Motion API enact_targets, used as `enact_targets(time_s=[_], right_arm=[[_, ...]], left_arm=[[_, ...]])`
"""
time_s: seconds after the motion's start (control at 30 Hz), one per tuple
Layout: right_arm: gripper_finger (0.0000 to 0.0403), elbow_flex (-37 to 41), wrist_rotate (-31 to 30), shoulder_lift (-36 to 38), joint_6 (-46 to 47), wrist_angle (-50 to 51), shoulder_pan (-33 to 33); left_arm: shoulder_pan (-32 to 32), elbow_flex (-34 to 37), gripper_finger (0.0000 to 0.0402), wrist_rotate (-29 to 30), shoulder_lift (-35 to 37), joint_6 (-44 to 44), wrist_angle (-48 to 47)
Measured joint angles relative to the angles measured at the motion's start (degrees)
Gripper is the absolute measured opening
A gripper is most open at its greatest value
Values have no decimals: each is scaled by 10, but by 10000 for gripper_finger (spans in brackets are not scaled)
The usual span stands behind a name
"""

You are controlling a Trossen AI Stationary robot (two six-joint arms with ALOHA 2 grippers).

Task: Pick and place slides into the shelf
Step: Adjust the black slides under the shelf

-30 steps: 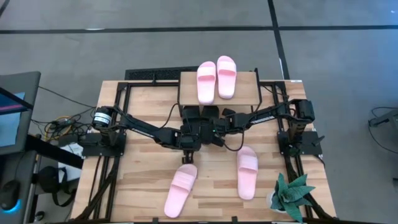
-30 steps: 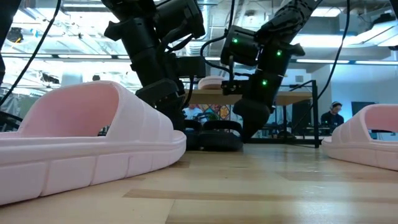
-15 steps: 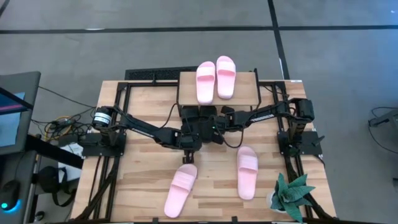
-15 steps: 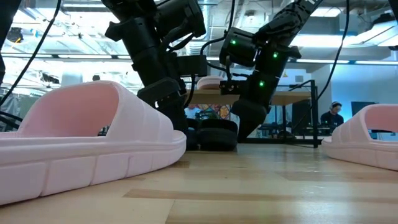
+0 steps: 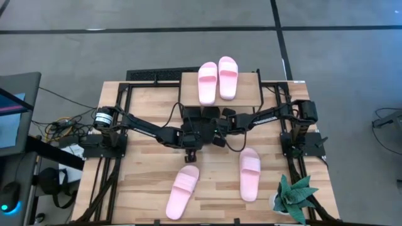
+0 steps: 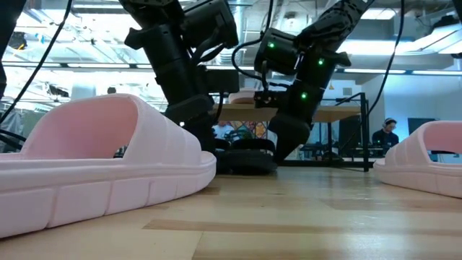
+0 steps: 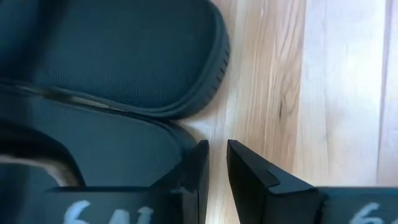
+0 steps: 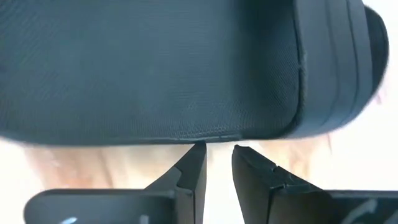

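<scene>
Two black slides (image 7: pixel 124 56) (image 7: pixel 112 143) lie side by side on the table at the shelf's (image 5: pixel 248 85) near edge, mostly hidden under both arms in the high view. One shows in the low view as a black slide (image 6: pixel 245 157) below the shelf's top board. My left gripper (image 7: pixel 217 163) is shut at the edge of the nearer black slide. My right gripper (image 8: pixel 217 163) is shut just in front of a black slide's sole (image 8: pixel 155 68). Two pale pink slides (image 5: pixel 208 81) (image 5: pixel 228 77) lie soles down on the shelf top. Two more pink slides (image 5: pixel 182 191) (image 5: pixel 249 172) lie on the table. My left gripper comes from above, pointing down; the outer side of one finger (image 7: pixel 198 163) lies against the black slide's rim (image 7: pixel 177 134), the other finger over bare wood. The slide lies flat on the table. My right gripper's shut fingertips (image 8: pixel 194 155) meet the long side edge of the black slide's sole (image 8: pixel 205 138). The slide rests flat on the table.
A potted plant (image 5: pixel 295 198) stands at the table's near right corner. The arm bases and black frames (image 5: pixel 107 135) (image 5: pixel 301 135) line the left and right sides. In the low view a pink slide (image 6: pixel 108 159) fills the near left, another (image 6: pixel 426 159) shows at right.
My right gripper has moved a little toward the table's left and far side, toward the shelf, and the black slide in front of it has slid slightly the same way along the table. My left gripper has shifted slightly toward the shelf. Neither has opened or shut.
</scene>
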State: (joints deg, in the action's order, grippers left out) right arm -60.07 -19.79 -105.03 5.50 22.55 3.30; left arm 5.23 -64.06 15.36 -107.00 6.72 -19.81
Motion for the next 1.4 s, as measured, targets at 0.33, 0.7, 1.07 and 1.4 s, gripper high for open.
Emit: enact_targets(time_s=[0.33,0.7,1.07,1.4], right_arm=[[65,0,0,0,0,-18,-22],[65,-30,-1,-7,-41,-29,-4],[65,-37,1,-11,-23,4,1],[65,-37,-5,-10,11,27,-6]], left_arm=[[0,0,48,1,0,16,-32],[1,1,48,-17,0,32,-1],[1,1,48,-11,0,29,1],[1,1,48,1,2,26,-10]])
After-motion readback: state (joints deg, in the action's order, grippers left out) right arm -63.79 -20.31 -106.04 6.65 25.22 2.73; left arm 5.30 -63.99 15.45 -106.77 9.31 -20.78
